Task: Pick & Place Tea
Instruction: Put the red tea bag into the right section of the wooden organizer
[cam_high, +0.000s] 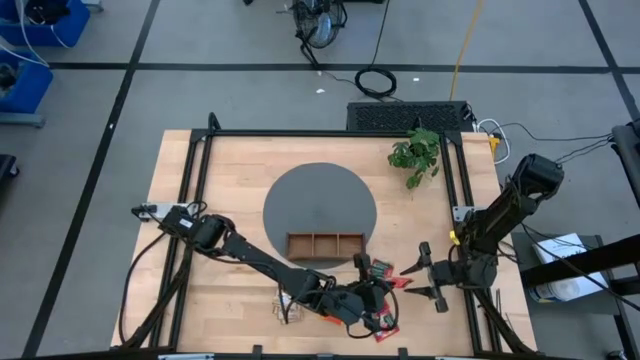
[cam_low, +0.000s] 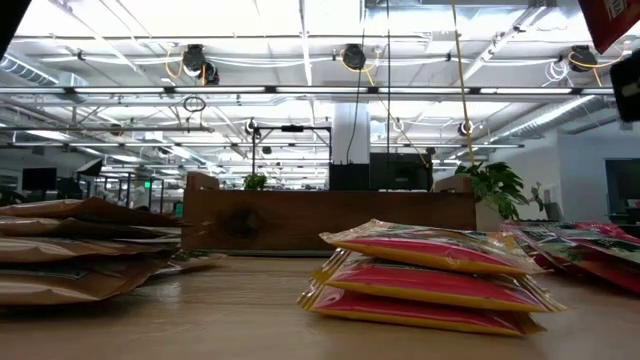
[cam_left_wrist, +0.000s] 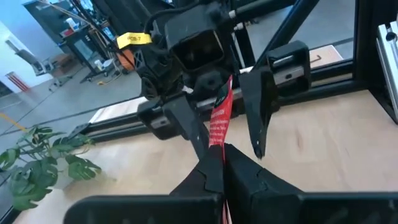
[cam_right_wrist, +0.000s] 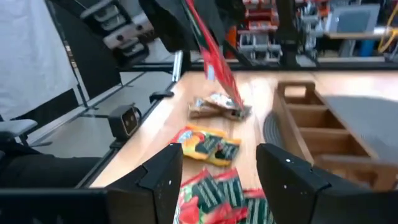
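Note:
My left gripper reaches across the table's near part, shut on a red tea packet, which also shows in the right wrist view. My right gripper faces it from the right, open, a little short of the packet's free end, touching nothing. Loose tea lies flat on the table: beige packets, an orange-yellow one, red ones. The low view shows a red-and-yellow stack and beige packets. My left gripper pinches one narrow end of the red packet between its two fingers. The fingers come nearly level from the table's left. The packet sticks out edge-on beyond the fingertips toward my right gripper, lifted clear of the table.
The wooden three-compartment tray sits on the round grey mat, just beyond the packets. A potted plant stands at the far right. A black frame rail runs along the table's right side.

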